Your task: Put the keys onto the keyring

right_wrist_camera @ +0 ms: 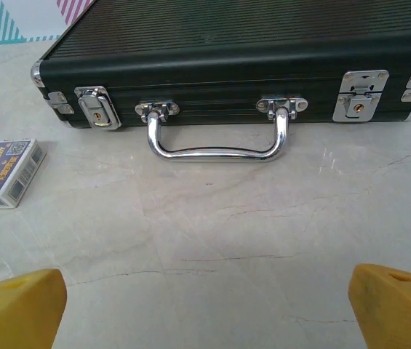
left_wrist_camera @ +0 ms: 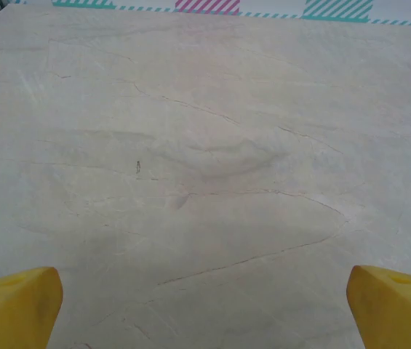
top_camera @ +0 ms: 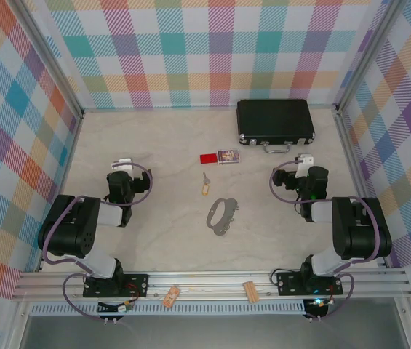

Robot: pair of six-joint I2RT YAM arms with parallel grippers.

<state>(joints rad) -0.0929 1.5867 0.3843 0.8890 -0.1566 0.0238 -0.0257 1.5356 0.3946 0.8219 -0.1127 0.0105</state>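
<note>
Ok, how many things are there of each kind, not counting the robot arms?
key: 1
keyring: 1
black case: 1
red rectangle: 1
card box: 1
wooden blocks: 2
total: 7

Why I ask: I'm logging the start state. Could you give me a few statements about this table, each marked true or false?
1. The left gripper and the right gripper are both open. True.
2. The key and the keyring lie apart on the table. True.
3. The case is shut. True.
4. The case stands on the left arm's side. False: it stands on the right arm's side.
5. The left gripper holds the key. False: nothing is between its fingers, with bare table below.
6. The keyring lies farther from the arms than the key. False: it lies nearer.
</note>
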